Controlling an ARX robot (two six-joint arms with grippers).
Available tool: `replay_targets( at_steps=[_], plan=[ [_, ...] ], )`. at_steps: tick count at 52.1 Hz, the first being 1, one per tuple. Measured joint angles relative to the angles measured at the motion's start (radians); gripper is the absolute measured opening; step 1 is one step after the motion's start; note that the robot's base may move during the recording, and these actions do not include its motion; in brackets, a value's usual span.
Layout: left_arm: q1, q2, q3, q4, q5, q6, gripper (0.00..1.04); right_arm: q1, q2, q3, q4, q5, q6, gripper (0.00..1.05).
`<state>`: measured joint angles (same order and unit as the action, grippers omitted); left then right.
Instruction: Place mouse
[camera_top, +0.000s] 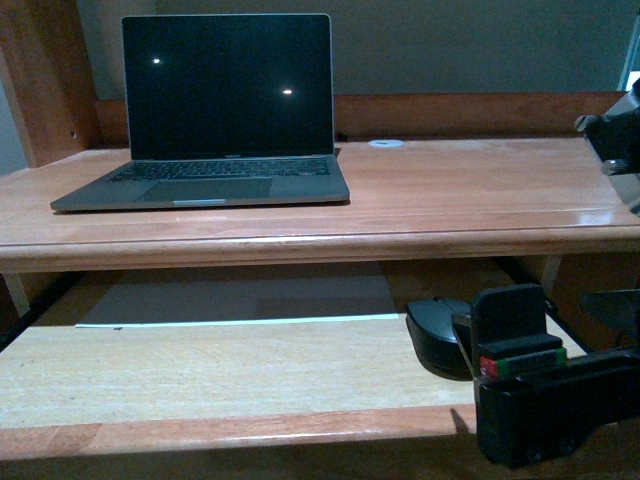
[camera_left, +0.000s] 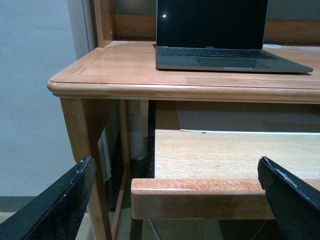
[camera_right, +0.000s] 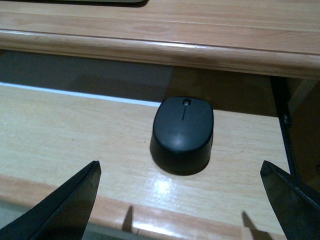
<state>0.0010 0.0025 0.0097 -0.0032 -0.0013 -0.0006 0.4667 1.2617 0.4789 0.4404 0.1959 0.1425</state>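
Observation:
The small black mouse (camera_top: 437, 335) (camera_right: 182, 134) lies on the pale pull-out tray (camera_top: 200, 370) (camera_right: 60, 130) under the desk top, near the tray's right end. My right gripper (camera_top: 560, 315) (camera_right: 180, 167) is open just in front of it, at the tray's front edge. Its two fingers stand wide to either side of the mouse and do not touch it. My left gripper (camera_left: 175, 160) is open with nothing between its fingers, before the tray's left front corner (camera_left: 145, 197). It does not show in the front view.
An open laptop (camera_top: 225, 110) (camera_left: 220, 30) with a dark screen stands on the desk top (camera_top: 450, 190) at the left. A small white disc (camera_top: 385, 143) lies behind it to the right. A grey sheet (camera_top: 240, 298) lies at the tray's back. The desk's left leg (camera_left: 85, 135) stands beside my left gripper.

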Motion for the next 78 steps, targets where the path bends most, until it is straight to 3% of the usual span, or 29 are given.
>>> replay_targets(
  at_steps=[22, 44, 78],
  plan=[
    [0.0, 0.0, 0.0, 0.0, 0.0, 0.0, 0.98, 0.014, 0.024, 0.008, -0.008, 0.044, 0.042, 0.98],
    [0.0, 0.0, 0.0, 0.0, 0.0, 0.0, 0.98, -0.013, 0.363, 0.238, -0.021, 0.068, 0.194, 0.98],
    [0.0, 0.0, 0.0, 0.0, 0.0, 0.0, 0.98, -0.047, 0.523, 0.387, -0.098, 0.081, 0.138, 0.98]
  ],
)
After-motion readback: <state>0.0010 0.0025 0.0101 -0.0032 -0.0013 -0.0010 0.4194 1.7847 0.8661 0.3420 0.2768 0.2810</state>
